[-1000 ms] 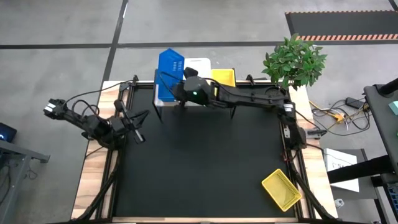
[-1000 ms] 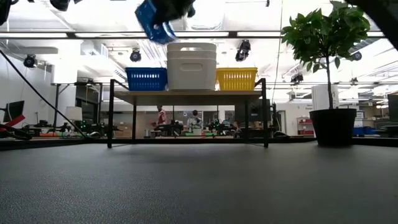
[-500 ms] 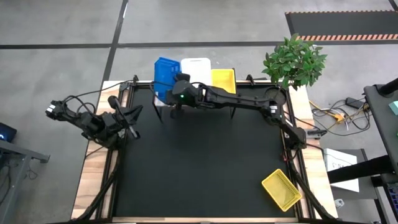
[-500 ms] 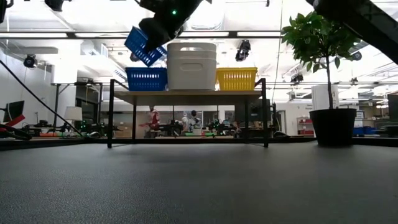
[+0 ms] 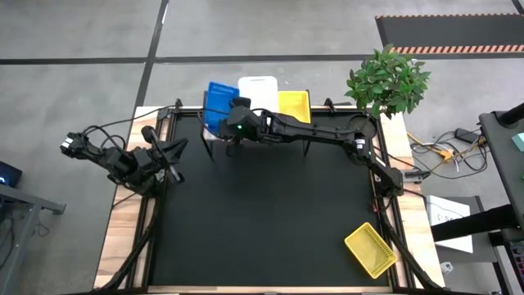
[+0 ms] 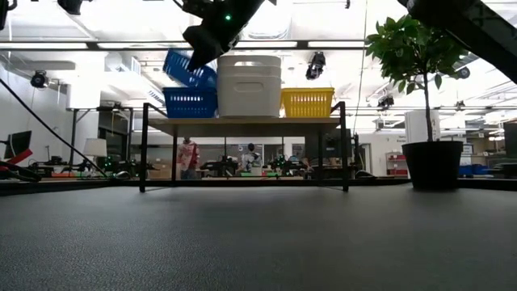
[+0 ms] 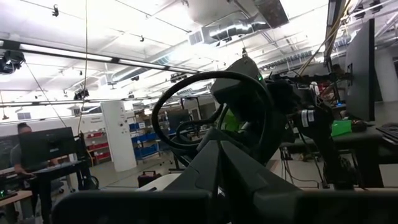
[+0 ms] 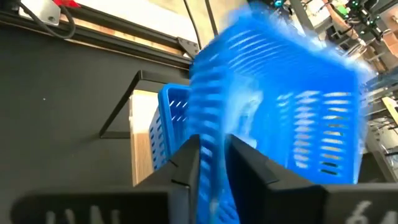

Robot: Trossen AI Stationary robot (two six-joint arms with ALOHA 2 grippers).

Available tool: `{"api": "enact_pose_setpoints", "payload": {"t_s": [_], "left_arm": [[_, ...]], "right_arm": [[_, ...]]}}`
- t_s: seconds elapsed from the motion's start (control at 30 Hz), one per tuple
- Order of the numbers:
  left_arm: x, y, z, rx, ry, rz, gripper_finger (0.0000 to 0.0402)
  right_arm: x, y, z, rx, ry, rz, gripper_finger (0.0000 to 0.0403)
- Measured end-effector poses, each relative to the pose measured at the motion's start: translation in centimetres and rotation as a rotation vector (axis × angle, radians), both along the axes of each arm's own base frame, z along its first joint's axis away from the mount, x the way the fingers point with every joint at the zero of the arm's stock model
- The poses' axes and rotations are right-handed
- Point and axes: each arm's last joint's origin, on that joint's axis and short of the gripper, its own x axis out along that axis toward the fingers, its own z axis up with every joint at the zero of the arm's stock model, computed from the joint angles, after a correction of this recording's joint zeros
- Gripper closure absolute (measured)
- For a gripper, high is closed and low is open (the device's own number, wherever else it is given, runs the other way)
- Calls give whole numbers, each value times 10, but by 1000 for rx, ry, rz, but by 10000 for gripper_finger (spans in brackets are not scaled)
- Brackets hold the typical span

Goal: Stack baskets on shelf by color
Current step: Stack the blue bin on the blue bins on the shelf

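Even, shadowless light fills the high view, and the black tabletop [image 5: 270,213] reads flat and matte. In the low view, bright ceiling lamps [image 6: 316,65] wash out the room behind, perhaps backlighting the shelf [image 6: 242,123]. The right wrist view smears the blue basket [image 8: 280,118] with motion blur. The left wrist view is dim in front and glaring overhead.

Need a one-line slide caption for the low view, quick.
Right gripper lowers a tilted blue basket toward the blue stack on the shelf.
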Motion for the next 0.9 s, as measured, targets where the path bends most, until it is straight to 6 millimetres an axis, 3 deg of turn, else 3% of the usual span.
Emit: {"api": "enact_pose_setpoints", "payload": {"t_s": [0.27,0.5,0.67,0.9], "left_arm": [[0,0,0,0,1,0,402],[0,0,0,2,5,0,402],[1,-1,-2,9,20,0,402],[9,-3,-13,26,137,-7,402]], "right_arm": [[-1,0,1,14,-13,-10,292],[-3,9,11,9,-35,7,276],[-12,31,30,1,-51,53,293],[-41,71,53,32,43,119,343]]}}
